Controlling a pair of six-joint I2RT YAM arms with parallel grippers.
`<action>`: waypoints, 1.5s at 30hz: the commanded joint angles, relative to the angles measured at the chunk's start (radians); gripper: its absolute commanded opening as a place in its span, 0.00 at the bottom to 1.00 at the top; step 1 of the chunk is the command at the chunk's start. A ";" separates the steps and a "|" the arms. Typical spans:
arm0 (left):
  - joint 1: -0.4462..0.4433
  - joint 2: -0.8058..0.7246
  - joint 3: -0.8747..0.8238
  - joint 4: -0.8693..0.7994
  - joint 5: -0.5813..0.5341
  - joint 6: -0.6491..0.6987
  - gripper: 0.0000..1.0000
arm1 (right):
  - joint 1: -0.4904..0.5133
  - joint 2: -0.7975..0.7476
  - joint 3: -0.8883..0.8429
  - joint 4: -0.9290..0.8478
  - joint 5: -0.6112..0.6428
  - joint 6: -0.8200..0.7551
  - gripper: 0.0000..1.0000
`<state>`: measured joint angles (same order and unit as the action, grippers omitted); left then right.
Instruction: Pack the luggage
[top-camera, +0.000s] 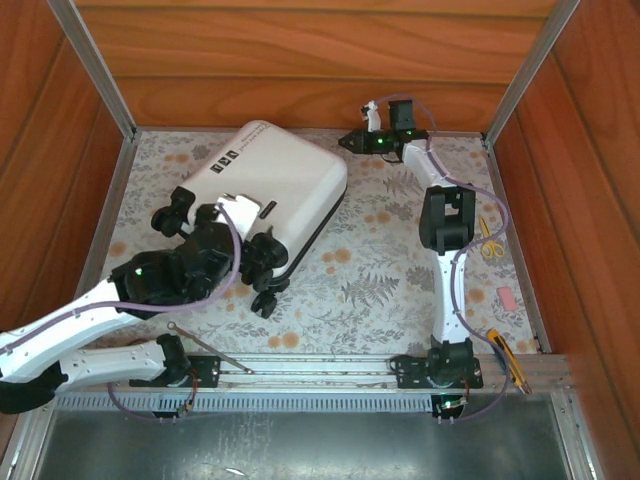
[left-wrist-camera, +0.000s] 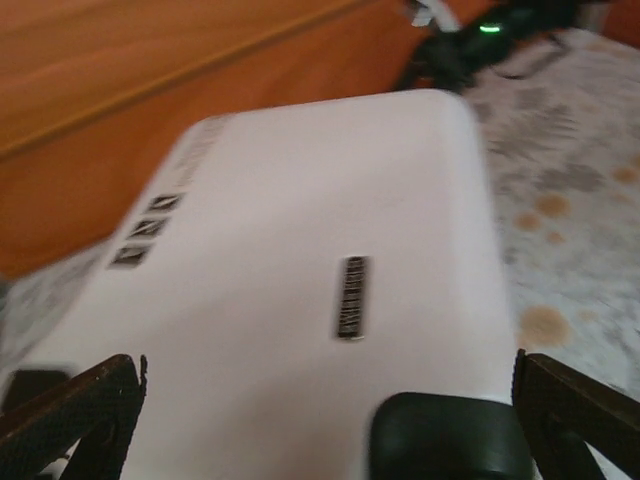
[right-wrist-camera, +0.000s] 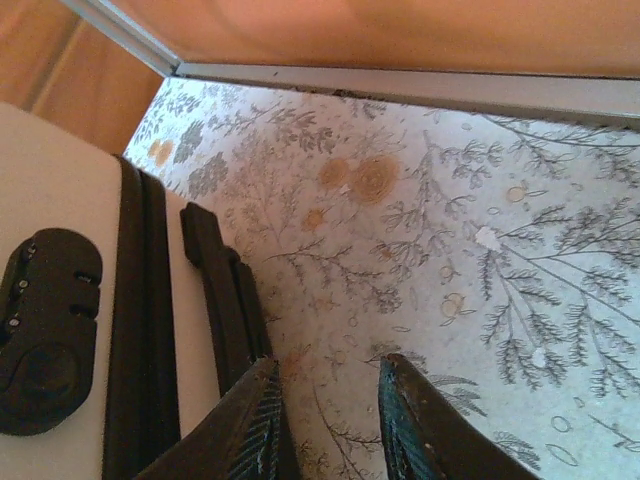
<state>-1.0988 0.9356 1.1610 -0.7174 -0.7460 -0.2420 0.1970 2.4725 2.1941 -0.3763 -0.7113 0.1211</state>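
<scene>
Luggage (top-camera: 285, 180) lies shut and flat on the bench (top-camera: 400, 290), far left. Left pincer (left-wrist-camera: 325, 395) spreads wide above its wheel end; right pincer (right-wrist-camera: 325, 420), narrowly parted and empty, sits just beside its far edge.

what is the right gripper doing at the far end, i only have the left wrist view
observer: the right gripper is at the luggage far right corner, fingers a little apart with nothing between them.
operator: what's under it
observer: floral table cover, just beside the black handle on the case's side.
operator: anything loose over there
observer: yellow-handled scissors, a small pink block and a yellow cutter lie further out to the right.
</scene>
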 joint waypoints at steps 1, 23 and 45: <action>0.098 0.041 0.146 -0.427 -0.207 -0.436 1.00 | 0.007 -0.056 0.031 -0.070 -0.047 -0.046 0.31; 0.917 0.146 -0.307 -0.084 0.652 -0.497 0.01 | 0.083 -0.119 -0.082 -0.154 -0.255 -0.255 0.13; 0.920 1.190 0.961 -0.065 0.892 -0.027 0.21 | 0.270 -0.772 -0.996 0.131 -0.085 -0.302 0.10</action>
<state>-0.1108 2.1525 1.9945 -0.8570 -0.0280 -0.3309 0.2565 1.7481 1.2304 -0.2779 -0.4881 -0.1825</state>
